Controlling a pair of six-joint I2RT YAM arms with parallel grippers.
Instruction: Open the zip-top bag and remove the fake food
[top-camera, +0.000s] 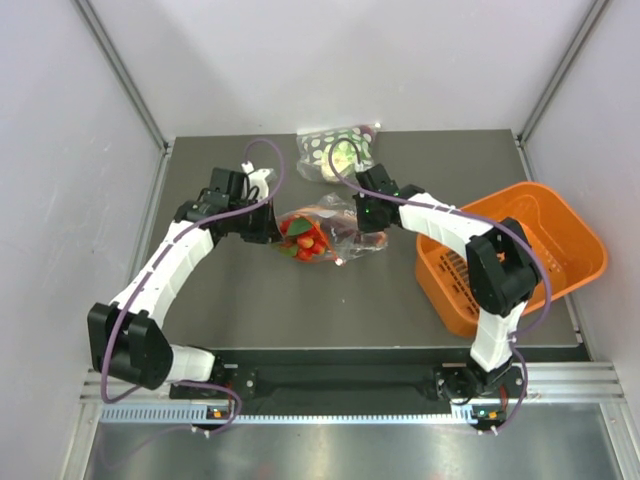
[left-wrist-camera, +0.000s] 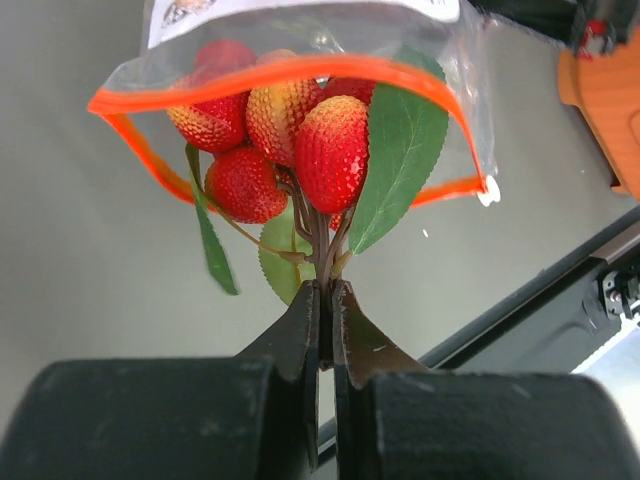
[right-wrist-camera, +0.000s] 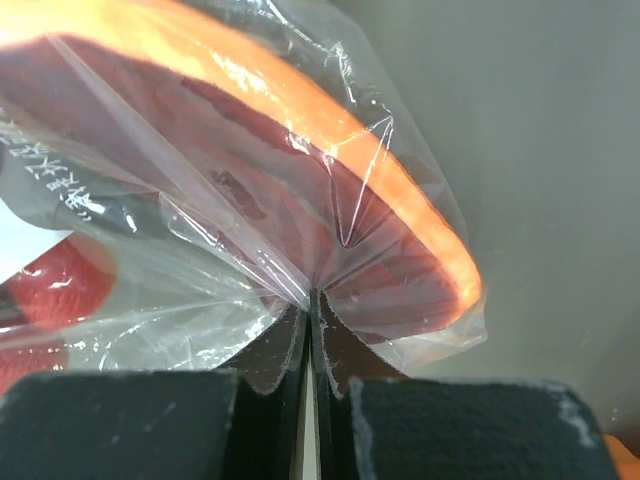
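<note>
Bag: the clear zip-top bag (top-camera: 345, 232) lies near the middle of the dark table (top-camera: 250, 300), stretched between the two grippers.
Bag mouth: open; in the left wrist view the red-orange zip strip (left-wrist-camera: 250, 75) forms a loop around the berries.
Contents, front: a cluster of toy berries (left-wrist-camera: 300, 140), red shading to yellow, on brown stems with green leaves (left-wrist-camera: 400, 150). It sits half through the mouth, the stems and lower leaves outside.
Contents, back: in the right wrist view a dark reddish-brown piece (right-wrist-camera: 250, 200) shows through the plastic next to a bright orange band. Whether the band belongs to it cannot be told.
Left gripper (left-wrist-camera: 325, 292): fingers pressed together, pinching the berry stems just outside the mouth.
Right gripper (right-wrist-camera: 312, 298): fingers pressed together, pinching a fold of the bag's plastic at the opposite end.
Label: a white label (left-wrist-camera: 300, 10) on the bag, cut off at the top of the left wrist view; its print is too small to read.
Print on plastic: rows of small white characters (right-wrist-camera: 50, 165), too blurred to read.
Second bag (top-camera: 338, 150): at the table's far edge, clear, holding green-and-white spotted items.
Basket (top-camera: 585, 240): orange plastic, at the table's right side, well apart from the bag.
</note>
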